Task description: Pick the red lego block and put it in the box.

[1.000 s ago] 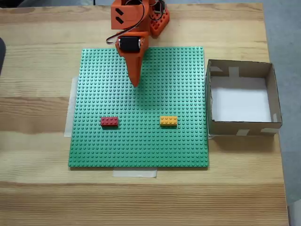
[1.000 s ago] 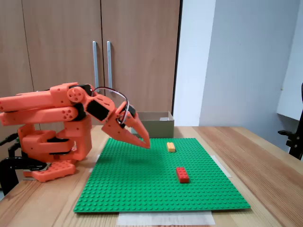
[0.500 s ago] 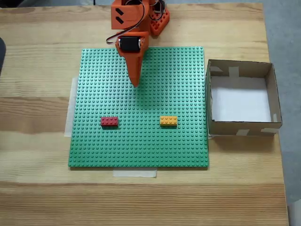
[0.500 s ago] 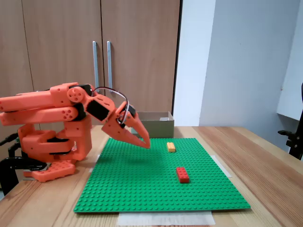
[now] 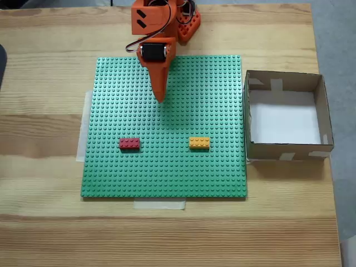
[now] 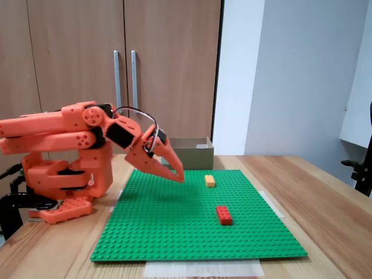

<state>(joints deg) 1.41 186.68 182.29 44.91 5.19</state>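
So your gripper (image 5: pixel 161 99) hangs pinched together and empty over the upper middle of the green baseplate (image 5: pixel 217 172), well apart from the red brick (image 5: pixel 129 143) at lower left of centre in the top-down view. Spread the jaws before descending, and come straight down so they straddle its short sides. Its long axis runs left-right there, studs up. The box (image 5: pixel 327 119) waits at right, past the yellow brick (image 5: pixel 199 143)

Orange 3D-printed arm (image 6: pixel 58 131) with black servo blocks, looping black-white-red cables, chunky orange base, and tapered pointed orange gripper (image 6: pixel 179 177).
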